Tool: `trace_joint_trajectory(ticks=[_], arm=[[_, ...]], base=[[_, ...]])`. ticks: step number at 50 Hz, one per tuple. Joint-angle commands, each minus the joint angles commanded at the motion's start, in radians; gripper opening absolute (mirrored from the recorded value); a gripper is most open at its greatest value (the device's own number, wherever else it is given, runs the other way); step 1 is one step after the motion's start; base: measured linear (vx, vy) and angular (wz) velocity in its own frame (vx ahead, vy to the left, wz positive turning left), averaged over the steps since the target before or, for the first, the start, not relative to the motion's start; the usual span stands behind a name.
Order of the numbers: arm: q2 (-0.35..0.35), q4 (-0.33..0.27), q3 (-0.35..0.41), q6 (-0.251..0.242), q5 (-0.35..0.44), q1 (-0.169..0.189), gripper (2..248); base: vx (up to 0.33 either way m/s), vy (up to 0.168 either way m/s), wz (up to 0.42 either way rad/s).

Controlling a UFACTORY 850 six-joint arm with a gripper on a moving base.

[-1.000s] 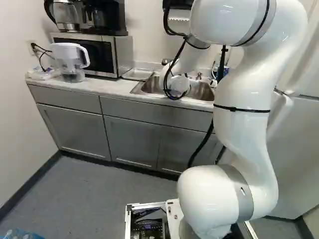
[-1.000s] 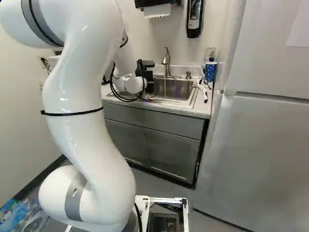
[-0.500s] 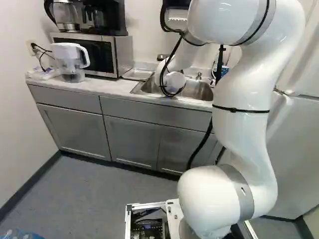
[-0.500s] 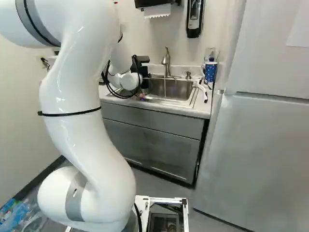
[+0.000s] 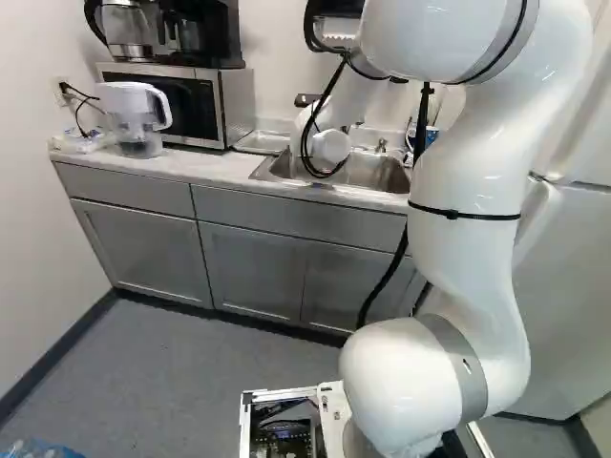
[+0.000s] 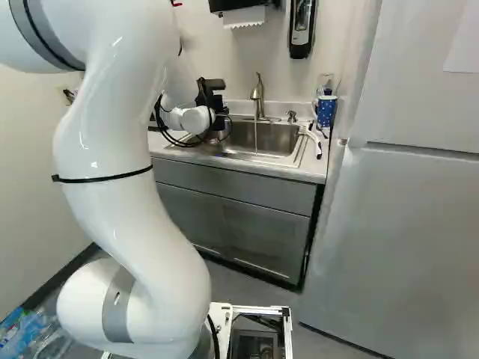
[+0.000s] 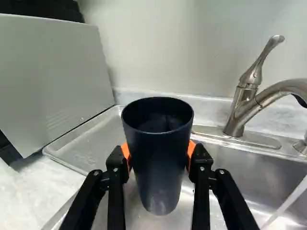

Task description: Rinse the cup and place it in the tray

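In the right base view my black gripper (image 6: 211, 96) is over the left part of the sink, its fingertips hard to make out. The wrist view shows the gripper (image 7: 159, 155) shut on a dark cup (image 7: 159, 167), an orange pad against either side. The cup is upright, its open rim uppermost, above the sink's near-tray edge. Beyond it, between sink and microwave, lies the shallow metal tray (image 7: 88, 141), seen also as a tray (image 5: 263, 142) in the left base view.
Water runs from the faucet (image 6: 258, 97) into the sink (image 6: 281, 138). The microwave (image 5: 205, 105) borders the tray; a white pitcher (image 5: 134, 114) stands farther left. A blue dotted cup (image 6: 326, 111) stands right of the sink, near the fridge (image 6: 404, 239).
The arm has swung leftward in both base views, carrying the gripper from over the sink's middle toward the tray side. The base has stayed put.
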State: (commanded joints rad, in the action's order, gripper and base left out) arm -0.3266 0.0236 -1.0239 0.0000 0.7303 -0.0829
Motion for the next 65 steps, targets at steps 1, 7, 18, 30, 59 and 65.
trace_joint_trajectory(ticks=[1, 7, 18, 30, 59, 65], arm=[[0.000, 0.000, -0.002, 0.000, -0.001, -0.002, 125], [0.000, 0.000, -0.016, 0.000, -0.012, -0.012, 125], [-0.007, 0.000, -0.048, 0.000, -0.039, -0.032, 125], [-0.018, 0.000, -0.070, 0.000, -0.040, -0.042, 125], [-0.018, 0.000, -0.070, 0.263, -0.040, -0.042, 125], [-0.018, 0.000, -0.070, 0.326, -0.040, -0.042, 125]], base=[[0.000, 0.000, 0.000], [0.000, 0.000, 0.000], [0.000, 0.000, 0.000], [0.000, 0.000, 0.000], [0.000, 0.000, 0.000], [0.000, 0.000, 0.000]])
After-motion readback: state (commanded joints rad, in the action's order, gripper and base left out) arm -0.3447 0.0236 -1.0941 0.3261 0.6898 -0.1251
